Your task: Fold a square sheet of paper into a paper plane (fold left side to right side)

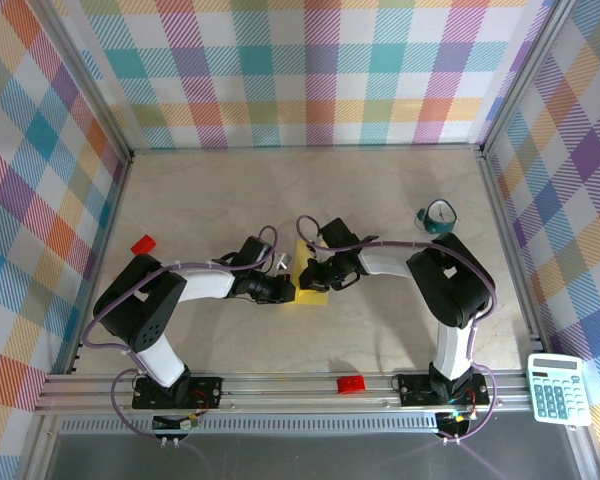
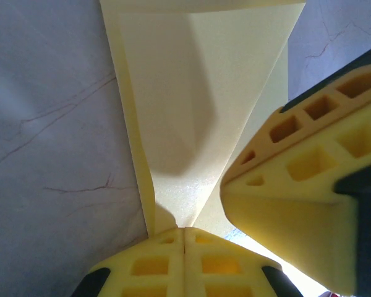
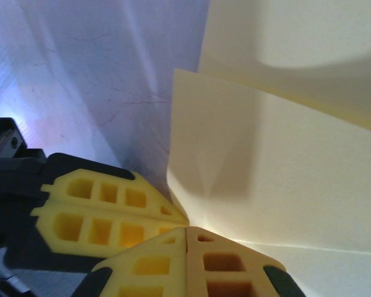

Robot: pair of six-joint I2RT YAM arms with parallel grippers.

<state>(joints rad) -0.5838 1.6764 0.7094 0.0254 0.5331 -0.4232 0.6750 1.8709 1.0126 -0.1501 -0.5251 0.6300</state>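
Note:
The square sheet of paper point(image 1: 310, 276) is yellow and folded, with creases, and lies on the table centre between my two grippers. In the left wrist view the paper point(image 2: 198, 93) narrows toward my left gripper point(image 2: 184, 230), whose jaws are shut with their tip at the paper's near point. My right gripper point(image 2: 297, 204) comes in from the right and rests on the sheet. In the right wrist view my right gripper point(image 3: 187, 229) is shut at the paper's point(image 3: 284, 154) curled corner, and the left gripper's fingers point(image 3: 105, 213) touch it from the left. Whether paper is between either pair of pads I cannot tell.
A red brick point(image 1: 143, 243) lies at the left of the table and another point(image 1: 351, 384) sits on the front rail. A teal alarm clock stands at the right. A calculator point(image 1: 558, 389) rests at the front right corner. Checked walls enclose three sides.

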